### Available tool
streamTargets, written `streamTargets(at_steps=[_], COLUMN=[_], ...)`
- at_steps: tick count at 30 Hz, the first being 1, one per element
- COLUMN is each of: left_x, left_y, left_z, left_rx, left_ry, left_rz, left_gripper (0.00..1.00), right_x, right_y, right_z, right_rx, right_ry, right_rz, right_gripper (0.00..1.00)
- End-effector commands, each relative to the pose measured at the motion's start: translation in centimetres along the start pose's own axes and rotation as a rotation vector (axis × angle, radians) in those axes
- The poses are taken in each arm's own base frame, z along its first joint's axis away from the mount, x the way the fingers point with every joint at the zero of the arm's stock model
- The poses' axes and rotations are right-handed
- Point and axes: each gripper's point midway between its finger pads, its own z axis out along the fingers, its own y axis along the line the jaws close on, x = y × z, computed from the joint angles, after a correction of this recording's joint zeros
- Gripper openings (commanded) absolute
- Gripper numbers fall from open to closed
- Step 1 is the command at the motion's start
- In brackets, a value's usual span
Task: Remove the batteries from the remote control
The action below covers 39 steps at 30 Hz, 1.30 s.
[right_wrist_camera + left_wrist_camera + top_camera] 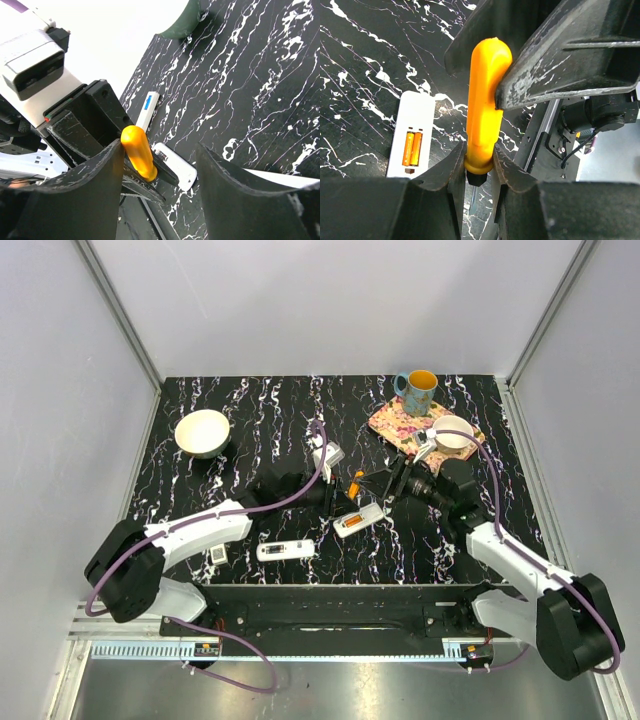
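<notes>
An open white remote control (362,519) lies at the table's middle with two orange batteries (351,522) in its bay. It also shows in the left wrist view (410,135), batteries (412,148) side by side. My left gripper (336,492) (480,156) is shut on an orange-handled screwdriver (356,483) (484,100), held above the table beside the remote. My right gripper (399,480) (160,170) is open. Its left finger (85,185) rests against the screwdriver handle (139,151), and the other finger stands well apart. Something blue shows in another white remote.
A second white remote (285,551) and a small white piece (218,556) lie near the front edge. A cream bowl (203,432) stands back left. A mug (418,391), a floral mat (398,424) and a white cup (453,432) stand back right.
</notes>
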Motion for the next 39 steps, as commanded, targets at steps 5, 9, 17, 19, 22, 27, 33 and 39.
streamTargets(at_steps=[5,9,17,19,22,27,33,39], left_x=[-1.6,-1.4,-1.6,-1.4,-1.5,-1.7,-0.5,2.9], left_y=[-1.0,-1.1,-1.0,-1.0,-0.5,0.0,2.6,6.9], left_z=[-0.4,-0.2,0.0,0.0,-0.1,-0.7,-2.1,-2.4], left_rx=[0.025,0.027,0.024,0.021,-0.009,-0.047,-0.156,-0.341], left_ry=[-0.047,-0.040,-0.038,-0.035,-0.037,-0.054,-0.050,0.068], left_rz=[0.027,0.023,0.022,0.022,0.022,0.020,0.006,0.015], left_gripper=[0.00,0.00,0.00,0.00,0.04,0.67,0.79,0.80], right_x=[-1.6,-1.0,-0.7,-0.5,-0.4,-0.6,-1.2,-2.6], right_y=[2.9,3.0,3.4,3.4,2.9,1.9,-1.6,-5.5], right_z=[0.9,1.3,1.4,1.3,1.1,0.7,-0.3,-2.1], right_rx=[-0.110,-0.129,-0.163,-0.161,-0.135,-0.069,0.126,0.324], right_ry=[-0.017,0.015,0.036,0.039,0.037,0.012,-0.047,-0.170], right_rz=[0.010,0.014,0.014,0.007,-0.013,-0.056,-0.142,-0.255], right_gripper=[0.56,0.47,0.18,0.02,0.00,0.00,0.00,0.00])
